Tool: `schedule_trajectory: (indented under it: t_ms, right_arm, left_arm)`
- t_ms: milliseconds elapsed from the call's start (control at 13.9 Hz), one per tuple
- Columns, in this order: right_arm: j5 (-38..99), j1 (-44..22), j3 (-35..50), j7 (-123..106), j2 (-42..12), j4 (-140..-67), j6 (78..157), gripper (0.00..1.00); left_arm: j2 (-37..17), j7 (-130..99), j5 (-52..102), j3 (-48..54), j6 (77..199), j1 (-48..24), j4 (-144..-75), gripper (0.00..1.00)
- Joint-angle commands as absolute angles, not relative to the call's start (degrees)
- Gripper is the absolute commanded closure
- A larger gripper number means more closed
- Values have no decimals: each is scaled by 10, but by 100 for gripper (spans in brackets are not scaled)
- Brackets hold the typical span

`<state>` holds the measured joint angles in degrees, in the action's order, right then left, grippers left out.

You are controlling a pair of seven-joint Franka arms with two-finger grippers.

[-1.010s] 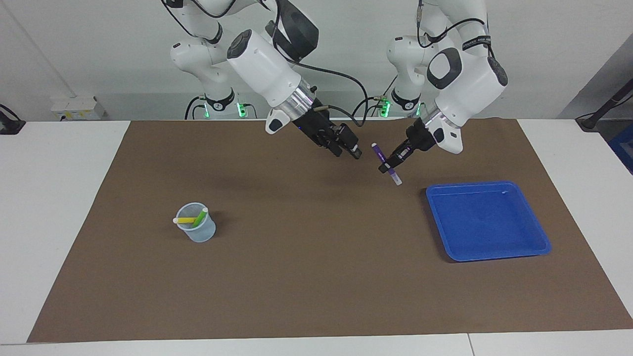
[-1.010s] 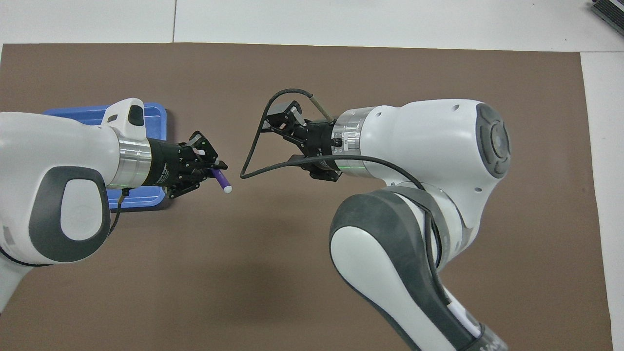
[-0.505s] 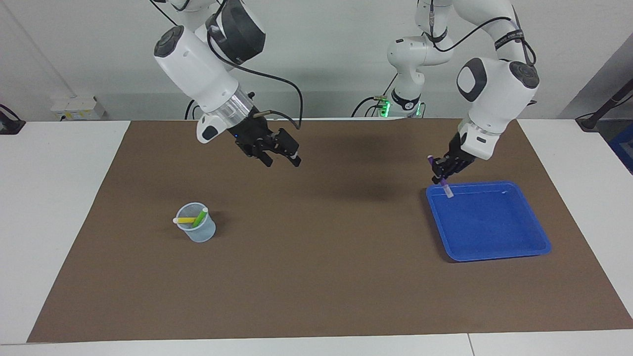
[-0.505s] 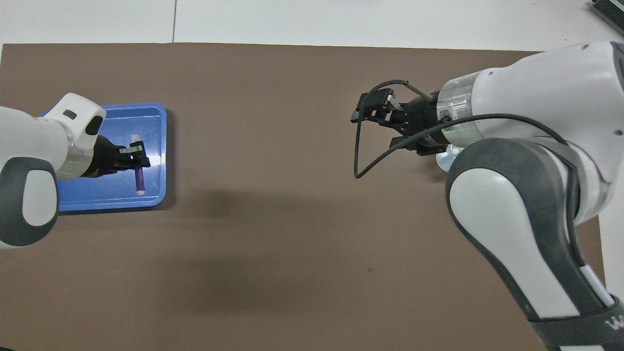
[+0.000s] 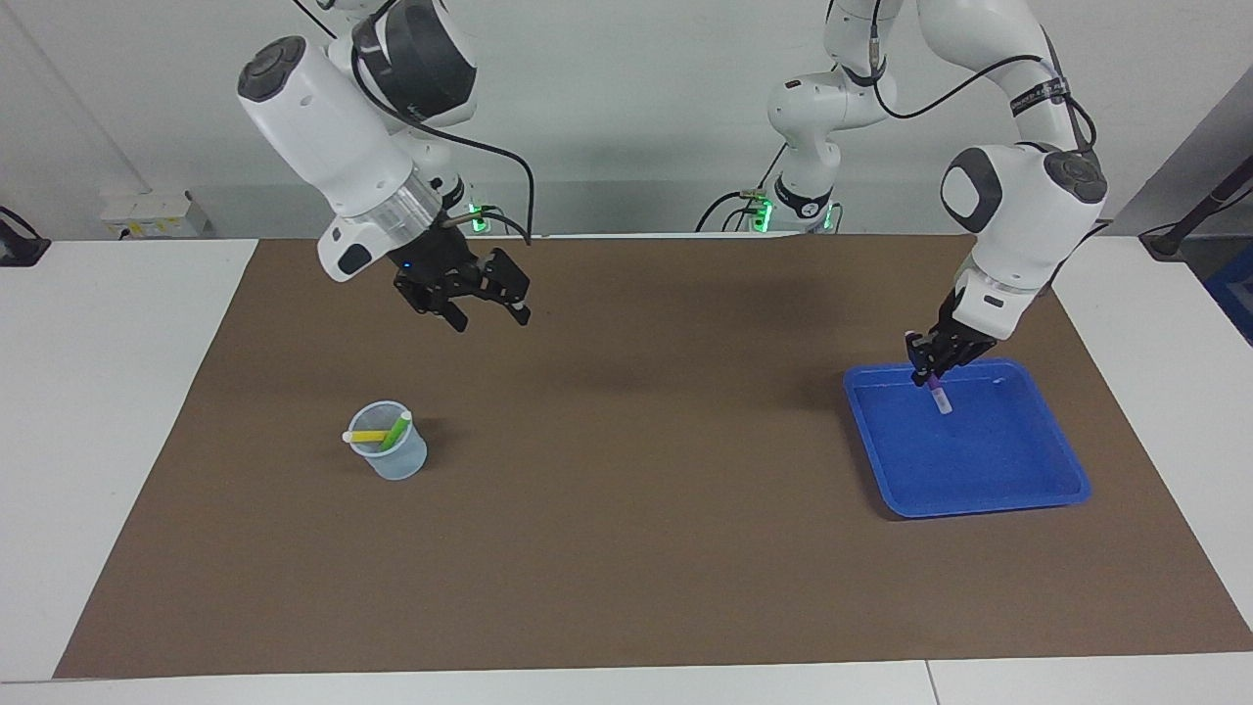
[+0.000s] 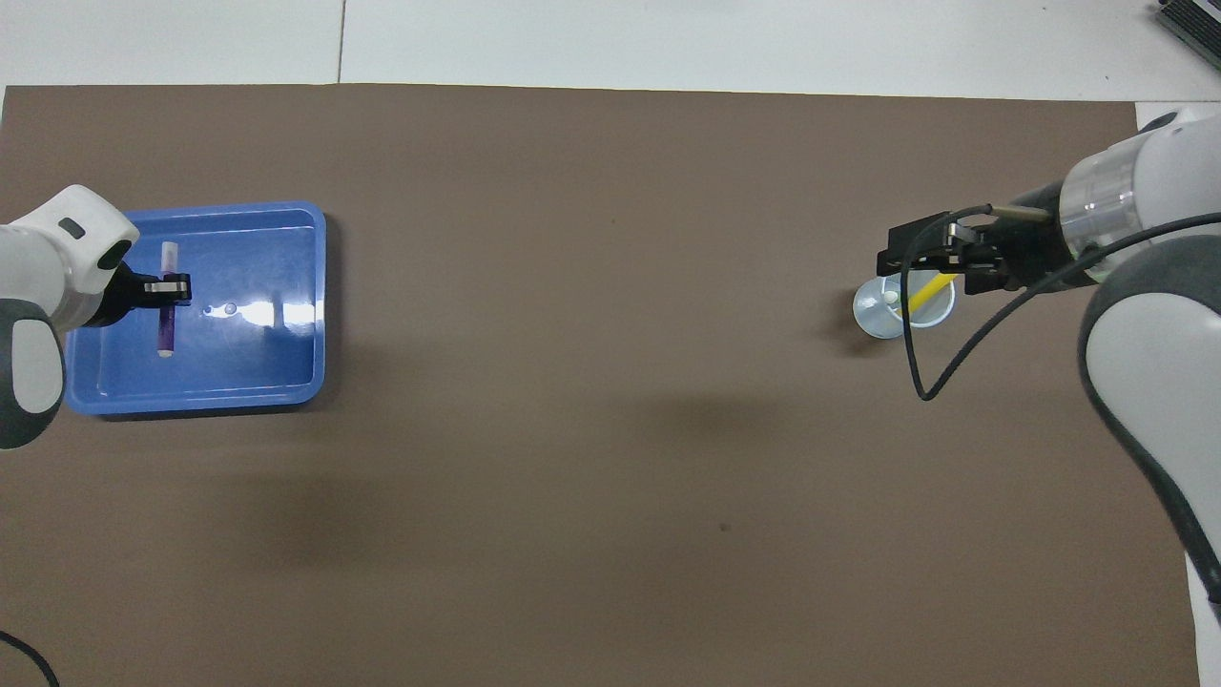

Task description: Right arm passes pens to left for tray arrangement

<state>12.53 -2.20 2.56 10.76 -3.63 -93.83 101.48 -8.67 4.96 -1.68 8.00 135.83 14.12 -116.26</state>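
Over the blue tray, the left gripper clamps the purple pen; only the facing view shows the green pen.

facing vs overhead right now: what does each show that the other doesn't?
Facing only: both arm bases, the right gripper raised in the air with open fingers, and the green pen beside the yellow pen in the translucent cup.

Overhead only: the purple pen full length, crossways in the left gripper; the right gripper covers part of the cup, hiding the green pen.

Both: left gripper shut on the purple pen over the blue tray, the cup with the yellow pen toward the right arm's end, the brown mat.
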Motion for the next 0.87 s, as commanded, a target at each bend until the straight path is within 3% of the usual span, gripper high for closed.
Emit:
schedule_trajectory:
  t_ms: [0, 361, 793]
  right_arm:
    - [85, 3, 33, 97, -16, -944, 986, 0]
    - [42, 18, 33, 80, -11, -943, 964, 0]
    - [24, 11, 38, 71, 1, -949, 955, 0]
  left_arm:
    - [-140, 96, -30, 86, 1419, 189, -1159, 100]
    - [-178, 98, -31, 85, 1466, 216, -1159, 100]
    - [-185, 109, -31, 84, 1469, 221, -1161, 100]
